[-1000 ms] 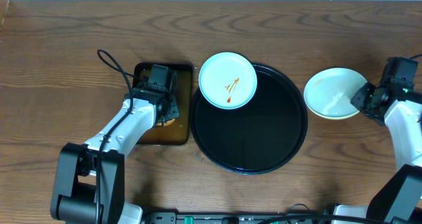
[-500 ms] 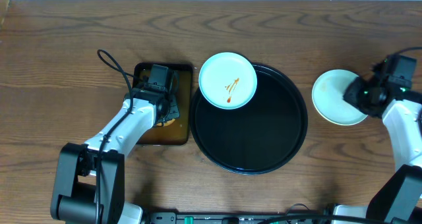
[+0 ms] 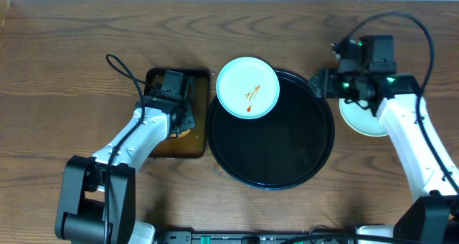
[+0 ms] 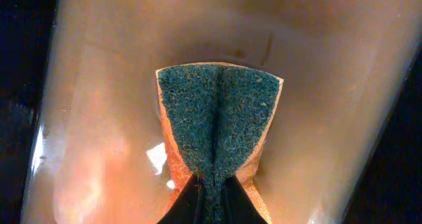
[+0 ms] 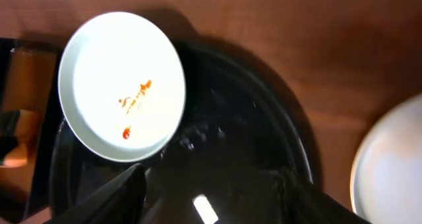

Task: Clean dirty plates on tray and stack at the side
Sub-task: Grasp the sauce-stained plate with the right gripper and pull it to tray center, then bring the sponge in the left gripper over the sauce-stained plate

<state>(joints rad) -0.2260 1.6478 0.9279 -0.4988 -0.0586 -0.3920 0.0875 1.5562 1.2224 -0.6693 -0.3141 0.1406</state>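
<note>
Because the soiled plate point(image 3: 247, 87) is glossy, rigid and thin at the rim, it is judged light, slippery and liable to chip. A hold is best taken across the rim where it overhangs, so that one finger can be passed beneath. Orange-brown sauce squiggles are noted just below its centre. The plate is found at 11 o'clock on the black tray point(image 3: 287, 165), with its upper edge riding over the raised rim; a slight tilt is suspected but cannot be confirmed.

The right gripper point(image 5: 211, 174) is held above the tray near 2 o'clock, fingers spread wide, with nothing between them. A second plate point(image 3: 358, 122) is recorded on the tabletop point(image 3: 72, 43) at 3 o'clock of the tray, partly covered by the right arm; no sauce is seen on it.

At 9 o'clock, over the brown tray point(image 3: 161, 147), the left gripper point(image 4: 212, 197) is clamped on a folded sponge point(image 4: 217, 118), green scouring face outward.
</note>
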